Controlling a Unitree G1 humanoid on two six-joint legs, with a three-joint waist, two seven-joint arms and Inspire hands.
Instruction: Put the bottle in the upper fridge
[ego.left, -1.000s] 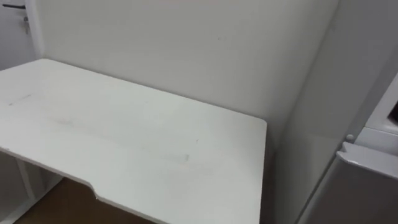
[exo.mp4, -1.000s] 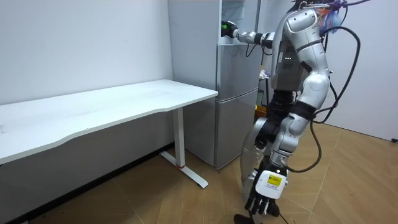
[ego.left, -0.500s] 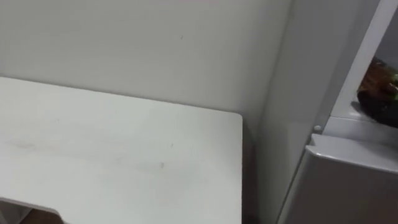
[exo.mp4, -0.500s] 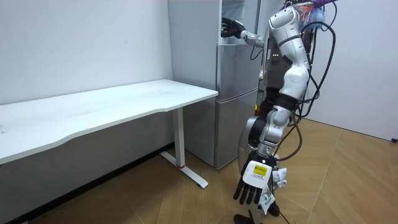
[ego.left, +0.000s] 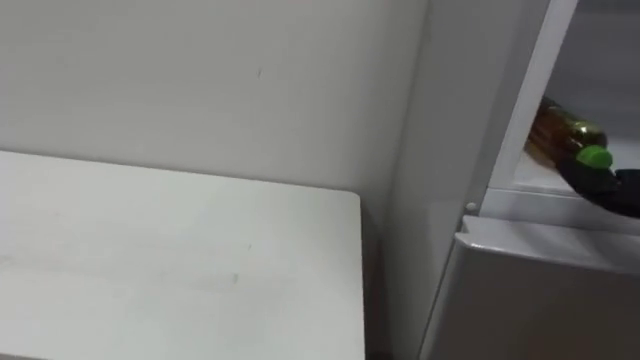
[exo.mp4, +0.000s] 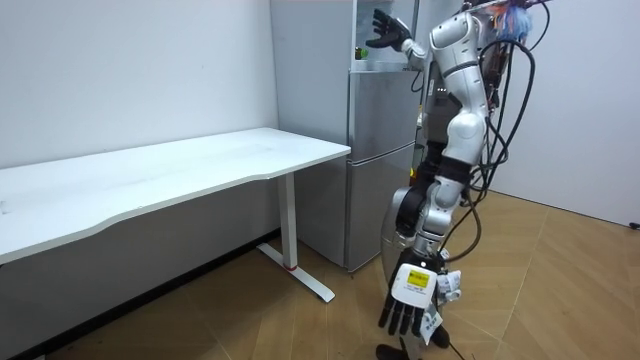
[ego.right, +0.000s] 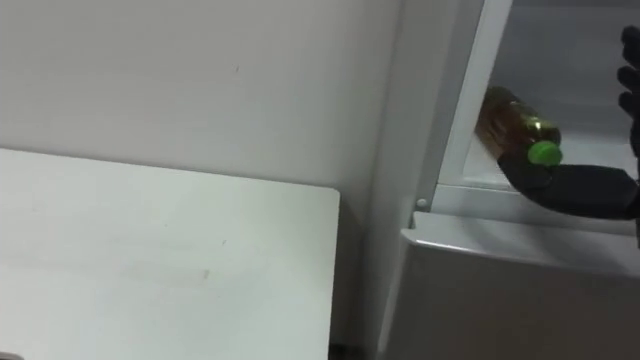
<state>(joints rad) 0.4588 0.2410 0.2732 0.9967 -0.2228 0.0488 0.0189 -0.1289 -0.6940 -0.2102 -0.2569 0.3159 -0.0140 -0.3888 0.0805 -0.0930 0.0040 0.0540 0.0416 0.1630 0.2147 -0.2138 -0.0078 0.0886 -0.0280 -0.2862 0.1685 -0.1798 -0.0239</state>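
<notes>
The right hand (exo.mp4: 386, 27) is raised inside the open upper compartment (ego.right: 560, 50) of the fridge (exo.mp4: 380, 150), its dark fingers spread apart and curled round nothing. Just beside its thumb, the bottle (ego.right: 510, 120) lies tilted on the compartment's white floor. The bottle is amber and see-through, and its bright green cap (ego.right: 543, 153) points towards the hand. The fridge is a smooth grey box with its lower door closed. A flat white desk (ego.left: 150, 250) stands near its side against the pale wall (ego.left: 200, 80). The left hand (exo.mp4: 410, 298) hangs low over the wooden floor (exo.mp4: 560, 290), fingers relaxed and straight.
</notes>
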